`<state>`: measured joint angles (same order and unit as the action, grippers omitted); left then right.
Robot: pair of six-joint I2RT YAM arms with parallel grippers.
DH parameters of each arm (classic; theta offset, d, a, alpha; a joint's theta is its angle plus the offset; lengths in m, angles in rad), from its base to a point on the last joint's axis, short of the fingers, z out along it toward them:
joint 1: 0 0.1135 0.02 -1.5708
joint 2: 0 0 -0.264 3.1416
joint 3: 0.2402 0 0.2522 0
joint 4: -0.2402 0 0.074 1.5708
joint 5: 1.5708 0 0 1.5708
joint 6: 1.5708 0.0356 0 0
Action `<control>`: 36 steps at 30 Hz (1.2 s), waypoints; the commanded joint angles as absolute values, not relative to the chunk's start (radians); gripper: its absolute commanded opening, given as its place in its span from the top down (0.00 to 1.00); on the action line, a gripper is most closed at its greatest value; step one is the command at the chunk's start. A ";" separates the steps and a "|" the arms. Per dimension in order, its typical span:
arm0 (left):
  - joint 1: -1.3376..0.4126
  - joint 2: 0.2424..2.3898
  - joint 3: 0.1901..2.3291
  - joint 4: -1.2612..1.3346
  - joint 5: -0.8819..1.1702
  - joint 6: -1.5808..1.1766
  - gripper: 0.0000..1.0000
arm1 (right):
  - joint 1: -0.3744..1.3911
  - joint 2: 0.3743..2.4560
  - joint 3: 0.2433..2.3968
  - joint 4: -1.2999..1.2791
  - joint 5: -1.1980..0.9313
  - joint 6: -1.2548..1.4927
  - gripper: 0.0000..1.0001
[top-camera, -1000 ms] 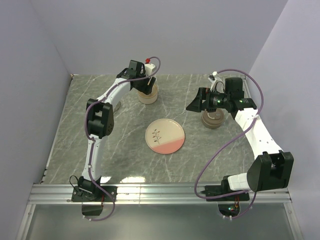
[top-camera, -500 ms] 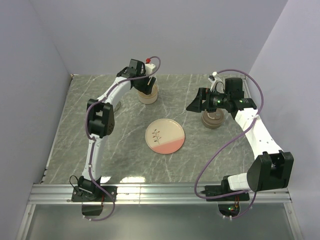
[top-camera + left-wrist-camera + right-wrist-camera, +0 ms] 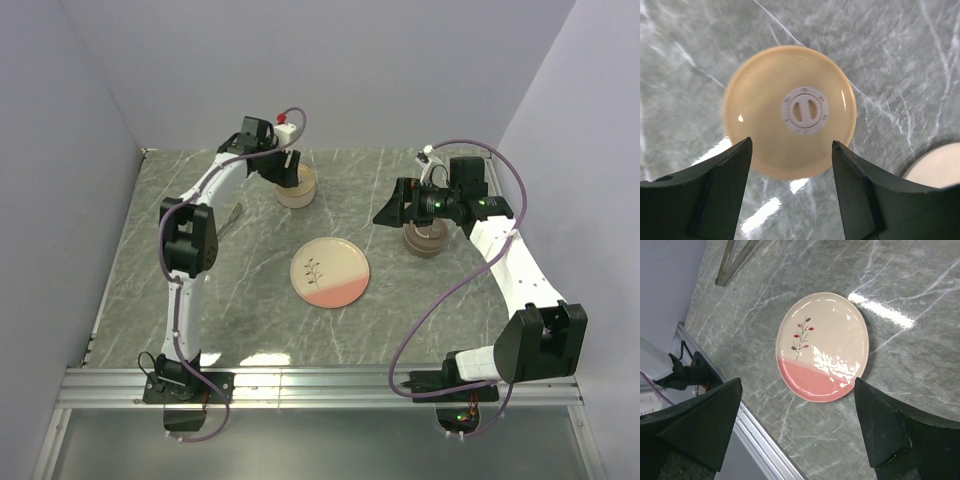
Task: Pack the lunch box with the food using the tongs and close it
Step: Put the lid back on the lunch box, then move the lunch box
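Hovering with its fingers spread and holding nothing, the left gripper (image 3: 791,144) hangs directly above the lunch box (image 3: 765,85), a round cream pot whose domed lid carries a white vent disc at its centre. The right gripper (image 3: 797,382) is likewise released and empty, with the bare plate (image 3: 830,330) below and ahead of it. The tongs (image 3: 725,270) lie flat on the table beyond that plate, beside the left arm and well away from the right gripper. No food shows in any view.

The lid looks like glossy, rigid plastic, probably light and slippery. A grip across its rim should hold better than one on the smooth dome. The tongs are thin, stiff metal lying low, so they are best pinched across both arms near mid-length.

Compared with a second earlier, the left arm has drawn its wrist up and outward from the lunch box. The right arm, plate and lunch box are unchanged.
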<state>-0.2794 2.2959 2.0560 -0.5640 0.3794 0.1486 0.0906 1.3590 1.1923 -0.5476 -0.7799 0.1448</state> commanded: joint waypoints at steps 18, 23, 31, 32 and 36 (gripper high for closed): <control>-0.117 2.300 2.014 -0.378 0.344 0.601 0.40 | 0.081 1.308 1.173 -0.600 -0.775 0.052 0.00; -0.118 2.276 1.861 -0.285 0.432 0.826 0.55 | 0.083 1.313 1.177 -0.607 -0.773 0.054 0.00; -0.139 2.313 1.856 -0.200 0.492 0.931 0.59 | 0.083 1.298 1.161 -0.604 -0.758 0.057 0.00; -0.146 2.310 1.844 -0.178 0.488 0.922 0.59 | 0.081 1.298 1.157 -0.603 -0.756 0.058 0.00; -0.189 2.292 1.758 -0.098 0.463 0.933 0.58 | 0.080 1.295 1.154 -0.603 -0.749 0.058 0.00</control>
